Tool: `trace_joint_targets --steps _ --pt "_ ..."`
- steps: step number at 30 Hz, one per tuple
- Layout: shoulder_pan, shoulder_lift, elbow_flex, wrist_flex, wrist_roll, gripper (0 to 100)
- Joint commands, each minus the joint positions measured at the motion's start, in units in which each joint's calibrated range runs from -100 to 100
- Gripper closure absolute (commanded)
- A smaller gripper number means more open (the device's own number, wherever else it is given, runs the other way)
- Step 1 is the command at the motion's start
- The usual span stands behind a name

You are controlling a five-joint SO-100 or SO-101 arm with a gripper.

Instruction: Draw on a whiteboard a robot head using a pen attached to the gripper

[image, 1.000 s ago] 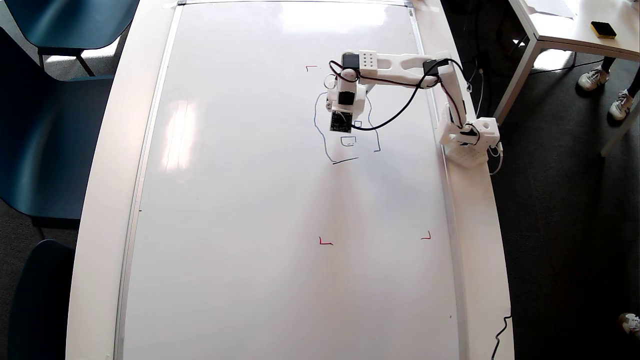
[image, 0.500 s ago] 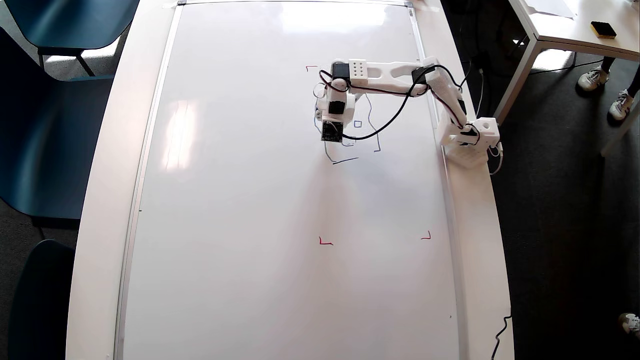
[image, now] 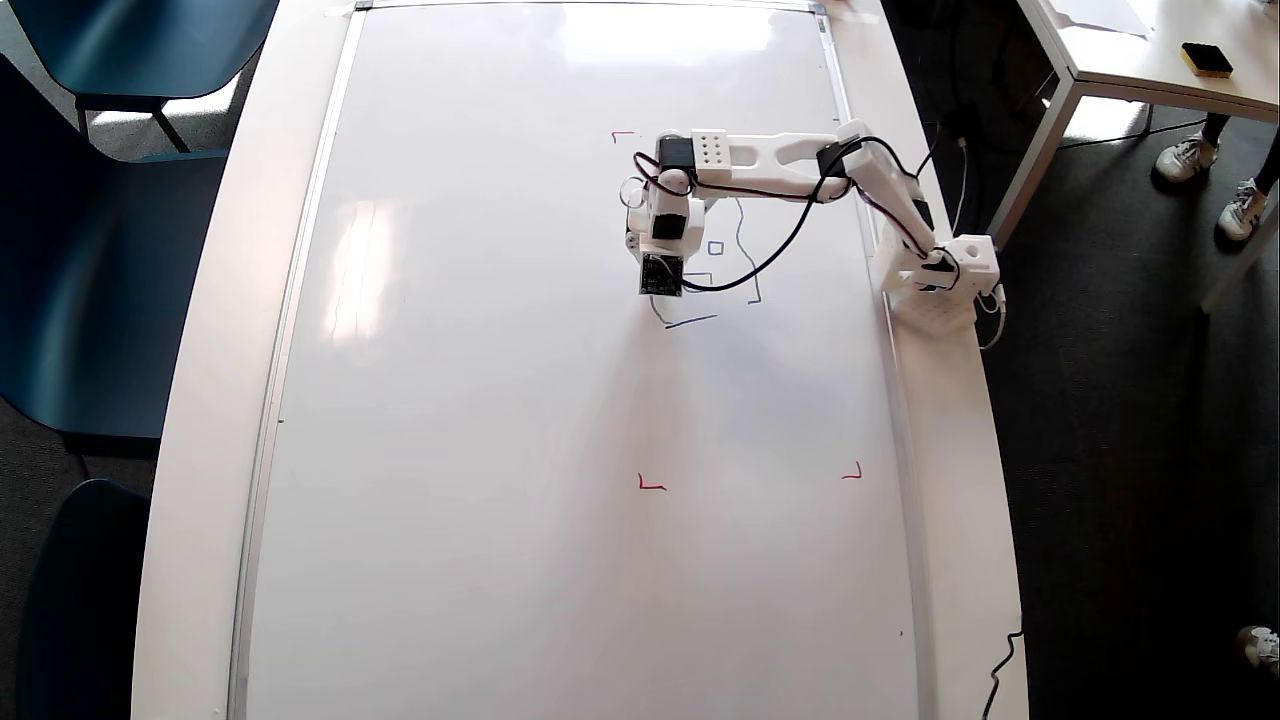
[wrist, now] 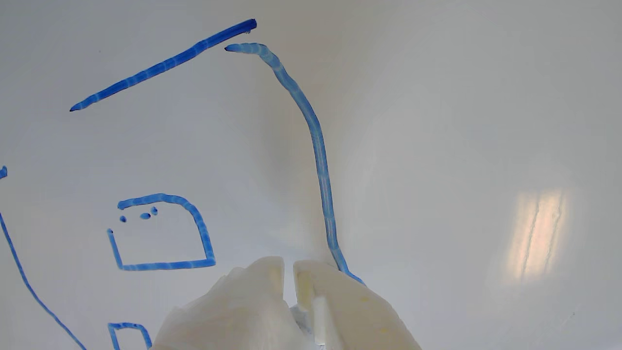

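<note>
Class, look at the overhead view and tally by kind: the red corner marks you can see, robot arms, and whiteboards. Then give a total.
Red corner marks: 3
Robot arm: 1
Whiteboard: 1
Total: 5

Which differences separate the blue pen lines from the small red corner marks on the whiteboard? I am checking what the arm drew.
The blue pen lines are long, wobbly strokes with small boxes, clustered under the arm; the small red corner marks are short angles, spread far apart. The blue lines leave gaps in the outline; each red mark is a single bent stroke. Both lie on the glossy white whiteboard.
</note>
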Motion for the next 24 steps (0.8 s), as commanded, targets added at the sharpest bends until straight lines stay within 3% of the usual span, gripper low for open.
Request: trace_joint_targets --steps 1,24 --pt "-0.09 0.95 -2.58 -0.07 -0.18 99" --pt "0.27 11.6 -11.2 -0.15 -0.12 99"
